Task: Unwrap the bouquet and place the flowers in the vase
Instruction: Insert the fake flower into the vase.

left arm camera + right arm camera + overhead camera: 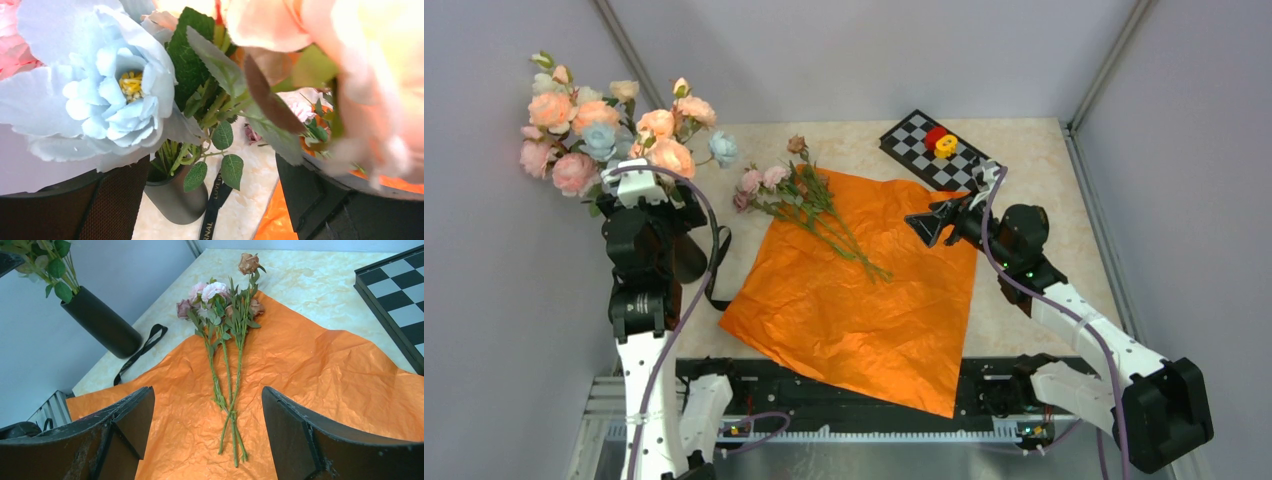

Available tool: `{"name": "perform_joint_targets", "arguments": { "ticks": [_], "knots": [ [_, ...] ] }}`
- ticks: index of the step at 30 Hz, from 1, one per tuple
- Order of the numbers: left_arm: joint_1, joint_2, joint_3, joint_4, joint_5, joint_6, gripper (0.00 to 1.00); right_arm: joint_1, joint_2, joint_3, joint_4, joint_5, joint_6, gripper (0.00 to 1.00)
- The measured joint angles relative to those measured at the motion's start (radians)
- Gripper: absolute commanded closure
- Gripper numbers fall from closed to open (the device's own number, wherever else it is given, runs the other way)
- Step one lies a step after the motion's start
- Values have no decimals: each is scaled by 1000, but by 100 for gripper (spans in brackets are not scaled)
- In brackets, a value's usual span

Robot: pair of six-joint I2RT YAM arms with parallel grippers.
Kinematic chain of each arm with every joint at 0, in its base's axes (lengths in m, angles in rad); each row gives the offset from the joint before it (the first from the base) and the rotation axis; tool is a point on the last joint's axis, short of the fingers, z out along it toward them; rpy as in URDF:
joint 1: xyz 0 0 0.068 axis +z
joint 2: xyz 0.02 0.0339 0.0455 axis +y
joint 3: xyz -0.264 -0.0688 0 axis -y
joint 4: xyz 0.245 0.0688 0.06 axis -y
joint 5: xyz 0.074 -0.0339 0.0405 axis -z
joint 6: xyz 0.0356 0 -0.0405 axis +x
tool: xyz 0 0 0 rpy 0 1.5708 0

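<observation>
Several flowers (215, 290) lay loose, left gripper (212, 165) and right gripper (207, 390) both open; you needed to pinch the stems (231, 410) together.

light: bright, even, soft shadows | blur: near peach bloom (360, 75), left wrist

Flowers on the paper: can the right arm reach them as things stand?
Probably yes. The open right gripper faces the flowers, which lie loose on the flat paper with nothing between; the chessboard sits off to the side.
</observation>
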Motion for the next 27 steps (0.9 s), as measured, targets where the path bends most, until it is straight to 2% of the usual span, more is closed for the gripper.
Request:
{"name": "perform_joint_targets", "arguments": {
  "ticks": [14, 27],
  "knots": [
    [-1, -54, 18, -122, 159, -48, 2, 0, 0, 1, -45, 2, -9, 20],
    [-59, -121, -151, -118, 285, -84, 2, 7, 26, 42, -121, 18, -19, 26]
  ]
}}
